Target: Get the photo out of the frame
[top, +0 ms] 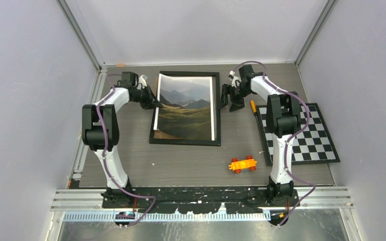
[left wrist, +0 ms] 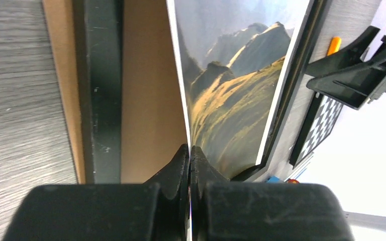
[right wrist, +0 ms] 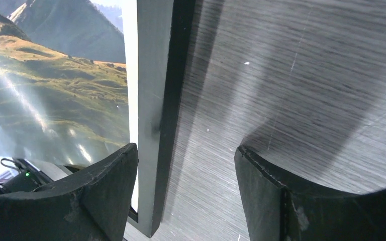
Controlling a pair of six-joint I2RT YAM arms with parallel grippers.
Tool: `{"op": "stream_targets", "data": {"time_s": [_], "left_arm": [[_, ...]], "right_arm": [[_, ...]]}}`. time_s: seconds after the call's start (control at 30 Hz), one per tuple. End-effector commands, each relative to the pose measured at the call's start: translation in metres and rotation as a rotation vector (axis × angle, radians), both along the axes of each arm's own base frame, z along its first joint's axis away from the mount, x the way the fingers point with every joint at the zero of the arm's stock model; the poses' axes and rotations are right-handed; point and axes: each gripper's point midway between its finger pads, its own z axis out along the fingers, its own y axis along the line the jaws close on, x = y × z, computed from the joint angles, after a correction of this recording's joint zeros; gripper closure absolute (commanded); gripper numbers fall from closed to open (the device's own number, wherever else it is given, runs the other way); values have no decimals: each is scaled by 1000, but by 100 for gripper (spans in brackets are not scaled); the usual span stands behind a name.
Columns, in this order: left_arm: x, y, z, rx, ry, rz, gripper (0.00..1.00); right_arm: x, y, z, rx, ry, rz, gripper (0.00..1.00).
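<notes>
The photo point(top: 186, 108) is lying in the frame point(top: 218, 113) at the middle of the far half of the table point(top: 181, 168). Its right edge is sitting along the frame's right rail, while its left side is curling upward, away from the brown backing board point(left wrist: 151, 90) that is showing underneath in the left wrist view. The left gripper point(top: 153, 103) is pinching the photo's thin white left edge about halfway along, with its fingers pressed together on the sheet. The left arm is reaching forward from its base, elbow raised high, forearm angling inward to the right and wrist dipping toward the frame's left rail.

The right gripper point(top: 229, 98) is hovering just beside the frame's right rail about halfway along it, with its fingers spread wide and holding nothing. In the right wrist view the rail is running up through the gap between them; whether either finger is touching it cannot be told. The right arm is stretching far forward, elbow bent high, wrist turning inward to the left.

An orange-handled screwdriver point(top: 253, 106) is lying near that gripper, beside the checkerboard mat point(top: 306, 138). An orange toy car point(top: 243, 164) is sitting nearer the bases.
</notes>
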Motion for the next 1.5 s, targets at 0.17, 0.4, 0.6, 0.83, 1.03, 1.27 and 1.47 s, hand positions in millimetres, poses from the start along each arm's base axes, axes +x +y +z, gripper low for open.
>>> {"op": "stream_targets", "data": {"time_s": [0.17,0.4,0.6,0.83,1.03,1.27,1.47], "left_arm": [[14,3,-5,-13,-21,34,100],[17,1,-16,-18,-8,29,100],[-1,8,-7,28,38,6,75],[2,40,27,57,-41,69,33],[25,69,71,109,-154,71,3],[47,86,120,210,-297,9,0],[62,121,167,277,-429,38,0]], "right_arm": [[-17,4,5,27,42,6,25],[-16,4,5,26,41,11,25],[-14,5,5,24,38,12,25],[-12,4,10,11,19,31,25],[2,-5,47,-35,-54,114,24],[38,-17,113,-44,-220,96,21],[67,-37,174,-73,-436,14,9]]}}
